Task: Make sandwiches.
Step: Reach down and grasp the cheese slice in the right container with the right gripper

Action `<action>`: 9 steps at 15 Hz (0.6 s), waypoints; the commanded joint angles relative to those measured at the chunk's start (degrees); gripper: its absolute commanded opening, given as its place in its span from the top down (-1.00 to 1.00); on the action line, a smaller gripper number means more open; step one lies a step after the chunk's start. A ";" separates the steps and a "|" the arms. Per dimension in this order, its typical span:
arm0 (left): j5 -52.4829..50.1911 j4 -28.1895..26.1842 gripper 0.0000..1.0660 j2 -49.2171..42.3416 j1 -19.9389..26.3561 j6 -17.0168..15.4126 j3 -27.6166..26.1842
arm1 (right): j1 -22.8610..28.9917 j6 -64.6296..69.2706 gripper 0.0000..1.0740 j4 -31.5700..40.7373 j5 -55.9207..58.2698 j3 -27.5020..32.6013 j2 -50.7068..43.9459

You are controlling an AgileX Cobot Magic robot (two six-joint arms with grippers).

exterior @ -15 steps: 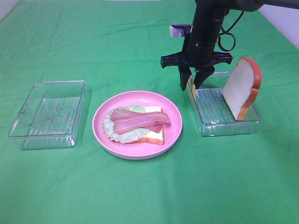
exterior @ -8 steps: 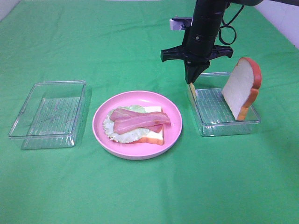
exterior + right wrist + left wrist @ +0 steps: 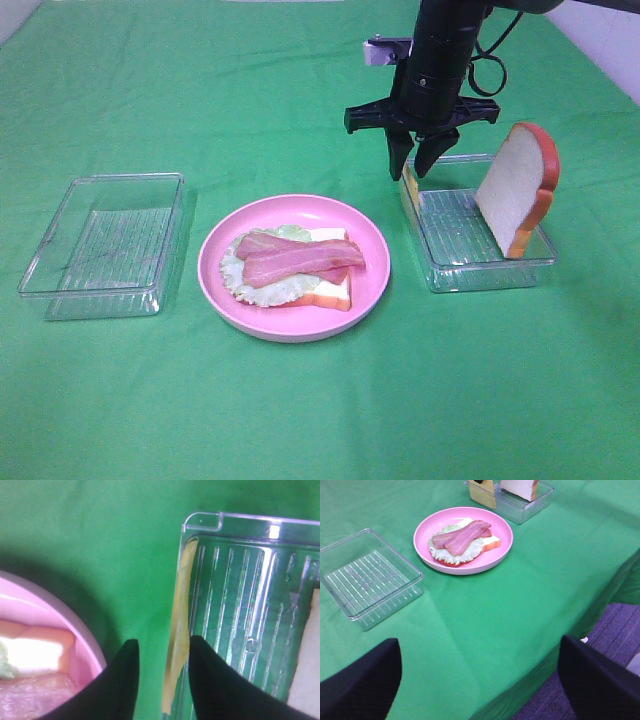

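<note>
One pink plate (image 3: 372,262) sits in the middle of the green cloth (image 3: 320,420), with two clear trays on either side: an empty left tray (image 3: 100,245) toward the left edge and a right tray (image 3: 455,240) toward the right edge, a little nearer the far edge.

The sandwich is only half stacked. On the plate lies one bottom bread slice (image 3: 330,292) (white, with orange-brown crust). One pale green lettuce leaf (image 3: 250,290) lies over it, and two pink-red bacon strips (image 3: 295,258) lie side by side on top.

The second bread slice (image 3: 515,185) leans nearly upright against the right tray's wall on the side nearest the right edge. One thin yellow cheese slice (image 3: 179,630) stands on edge against that tray's opposite wall, the one facing the plate.

The right gripper (image 3: 409,173) hangs pointing down over this wall. Its jaws are parted narrowly, one on each side of the cheese slice's top edge (one looks close to touching it, but nothing is clamped).

The left gripper (image 3: 480,680) is spread wide and holds nothing, out beyond the near edge of the cloth.
</note>
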 commanded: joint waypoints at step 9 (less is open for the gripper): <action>-0.29 0.06 -0.51 -1.26 -0.11 -0.29 0.17 | -0.29 0.11 1.00 -1.09 0.69 -1.26 1.43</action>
